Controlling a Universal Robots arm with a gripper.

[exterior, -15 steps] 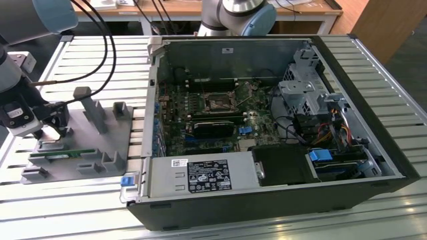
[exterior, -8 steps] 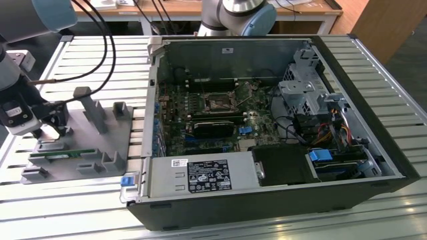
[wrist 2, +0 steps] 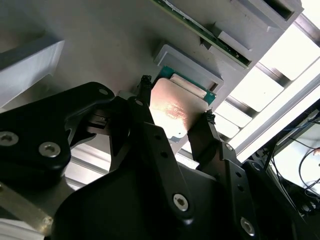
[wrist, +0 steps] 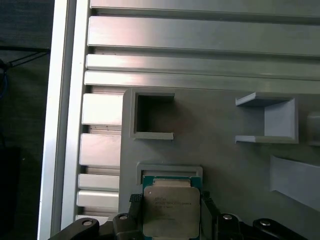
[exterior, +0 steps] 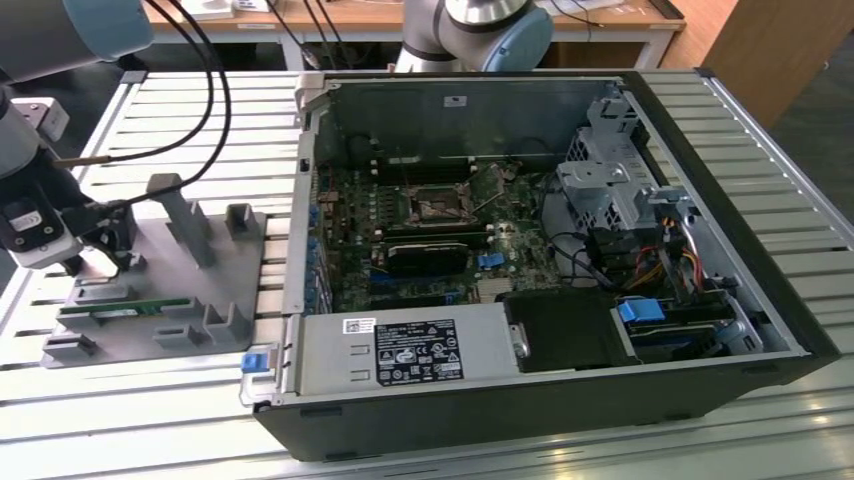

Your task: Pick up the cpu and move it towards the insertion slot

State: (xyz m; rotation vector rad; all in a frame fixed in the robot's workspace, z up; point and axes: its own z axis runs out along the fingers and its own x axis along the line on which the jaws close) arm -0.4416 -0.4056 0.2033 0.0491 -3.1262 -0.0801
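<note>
The cpu (wrist: 171, 215), a flat square chip with a shiny silver top, lies low over the grey fixture (wrist: 215, 160) beside a shallow framed pocket. My gripper (wrist: 170, 198) has its black fingertips (wrist: 135, 200) pressed against two opposite edges of the chip. In the second wrist view the cpu (wrist 2: 172, 112) glints between the gripper's (wrist 2: 177, 100) two fingers. The exterior view has the gripper (exterior: 100, 268) down at the fixture (exterior: 174, 300) on that view's left. The insertion slot (exterior: 438, 206), with a dark centre and silvery frame, sits on the motherboard inside the open case, far off to that view's right.
The open computer case (exterior: 667, 100) has tall walls around the motherboard. A green memory stick (exterior: 127, 308) rests on the fixture, and grey posts (exterior: 180, 215) stand up from it. Black cables (exterior: 200, 80) hang over the slatted metal table (exterior: 200, 130). Another arm's base (exterior: 481, 30) stands at the back.
</note>
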